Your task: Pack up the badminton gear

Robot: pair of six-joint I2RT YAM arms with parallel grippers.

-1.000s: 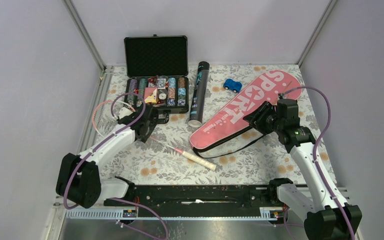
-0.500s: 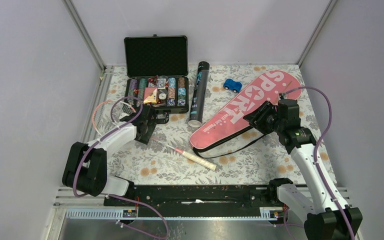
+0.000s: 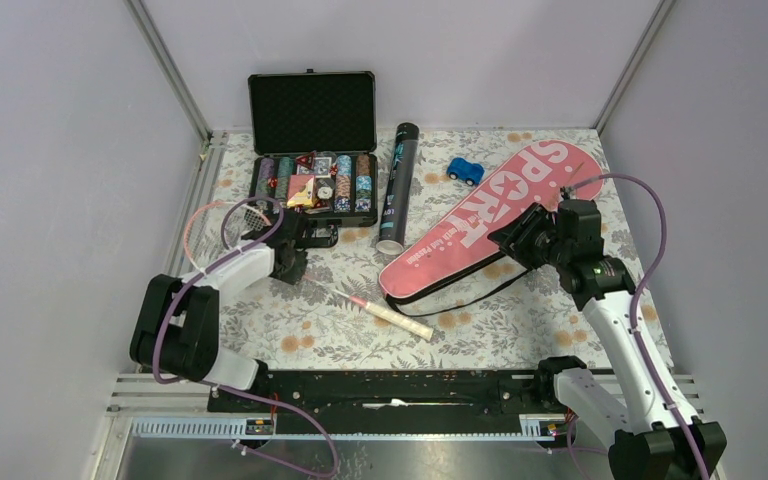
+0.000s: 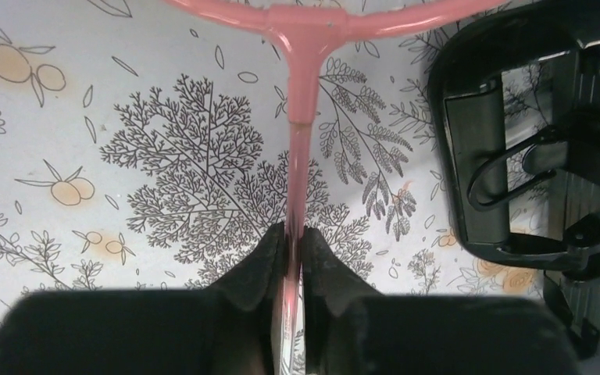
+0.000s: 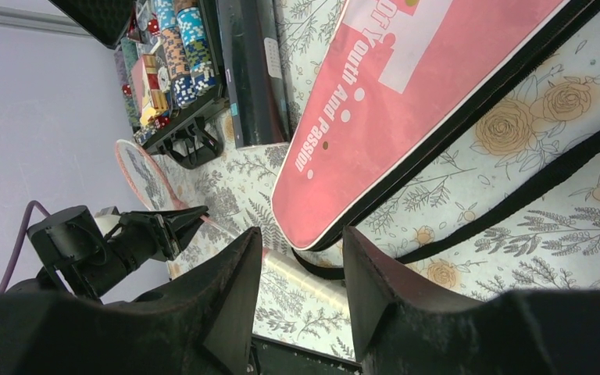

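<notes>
L hand [image 4: 294,262] clenched on pink racket [image 4: 298,148] shaft, just below the T-joint. Racket lies on desk [image 3: 340,335], head nr poker chip case [image 3: 312,150], white handle twd centre. R hand [image 5: 301,269] released, nothing btwn fingers, by near edge of SPORT racket cover [image 3: 480,220]. Btwn case & cover: black tube [image 3: 397,190].

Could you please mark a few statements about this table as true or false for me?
1. The left gripper is closed on the racket by its shaft. True.
2. The right gripper grips the pink cover. False: its jaws stand open, holding nothing.
3. The black tube lies between the chip case and the pink cover. True.
4. The chip case is shut. False: its lid stands open.
</notes>
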